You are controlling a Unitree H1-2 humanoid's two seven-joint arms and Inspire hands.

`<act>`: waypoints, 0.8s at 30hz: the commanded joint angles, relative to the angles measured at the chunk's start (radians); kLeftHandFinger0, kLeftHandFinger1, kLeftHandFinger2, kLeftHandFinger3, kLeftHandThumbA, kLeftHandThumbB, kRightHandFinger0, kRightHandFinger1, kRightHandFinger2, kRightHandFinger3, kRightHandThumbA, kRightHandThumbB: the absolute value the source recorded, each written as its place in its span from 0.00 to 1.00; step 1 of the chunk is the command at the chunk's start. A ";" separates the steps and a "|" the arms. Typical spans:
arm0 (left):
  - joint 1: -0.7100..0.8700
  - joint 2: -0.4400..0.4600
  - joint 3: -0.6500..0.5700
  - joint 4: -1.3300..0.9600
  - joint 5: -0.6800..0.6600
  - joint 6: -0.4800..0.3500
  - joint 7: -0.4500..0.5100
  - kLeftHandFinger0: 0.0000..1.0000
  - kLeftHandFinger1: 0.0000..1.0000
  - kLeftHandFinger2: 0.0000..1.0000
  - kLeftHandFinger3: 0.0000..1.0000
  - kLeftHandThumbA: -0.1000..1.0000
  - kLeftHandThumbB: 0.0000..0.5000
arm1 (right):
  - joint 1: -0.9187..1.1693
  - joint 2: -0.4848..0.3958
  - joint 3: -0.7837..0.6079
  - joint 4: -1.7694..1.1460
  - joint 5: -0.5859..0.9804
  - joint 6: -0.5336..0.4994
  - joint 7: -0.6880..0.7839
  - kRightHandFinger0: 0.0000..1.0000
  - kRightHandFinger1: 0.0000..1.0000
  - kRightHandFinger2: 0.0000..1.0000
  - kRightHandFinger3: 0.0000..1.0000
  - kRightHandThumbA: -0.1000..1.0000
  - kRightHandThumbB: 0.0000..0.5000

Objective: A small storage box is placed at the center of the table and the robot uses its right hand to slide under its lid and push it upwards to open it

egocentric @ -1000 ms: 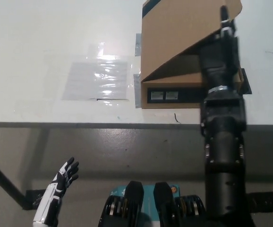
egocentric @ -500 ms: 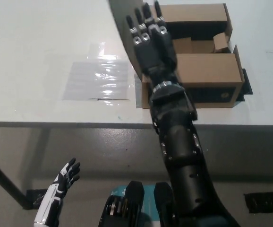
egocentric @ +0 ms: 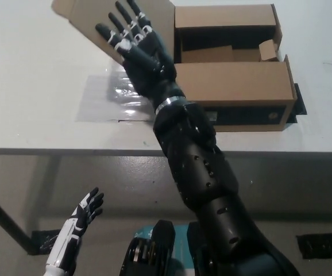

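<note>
A brown cardboard storage box (egocentric: 235, 86) sits on the white table (egocentric: 34, 80), right of centre. Its lid (egocentric: 88, 17) is swung most of the way open to the left and leans outward. The dark inside of the box (egocentric: 223, 43) shows at the back. My black right hand (egocentric: 134, 49) is open, fingers spread, lying against the inner face of the lid, left of the box. My white left hand (egocentric: 80, 221) hangs open below the table edge at the lower left.
A clear plastic sheet (egocentric: 105, 98) lies flat on the table left of the box, partly under my right arm. The table's front edge (egocentric: 68, 152) runs across the picture's middle. Dark floor lies below it.
My right hand swept left from the box's right side, carrying the lid from half raised to most of the way open on the left. The left hand barely moved.
</note>
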 commanded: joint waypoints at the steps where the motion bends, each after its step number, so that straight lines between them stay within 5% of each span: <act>1: -0.018 0.017 -0.004 -0.021 -0.001 -0.019 -0.016 1.00 1.00 1.00 1.00 1.00 0.56 | -0.023 -0.006 0.043 0.062 -0.122 -0.023 0.018 1.00 1.00 1.00 1.00 1.00 0.54; 4: -0.018 0.015 -0.003 -0.022 0.012 -0.013 -0.007 1.00 1.00 1.00 1.00 1.00 0.58 | -0.023 -0.036 0.103 0.174 -0.213 -0.059 0.031 1.00 1.00 1.00 1.00 1.00 0.62; 14: -0.023 0.010 -0.004 -0.020 0.019 -0.009 -0.004 1.00 1.00 1.00 1.00 1.00 0.58 | -0.034 -0.086 0.175 0.265 -0.317 -0.086 0.063 1.00 1.00 1.00 1.00 1.00 0.62; 24: -0.036 0.009 -0.007 0.008 0.021 -0.045 -0.004 1.00 1.00 1.00 1.00 1.00 0.53 | -0.045 -0.092 0.155 -0.135 -0.285 0.037 0.106 1.00 1.00 1.00 1.00 1.00 0.72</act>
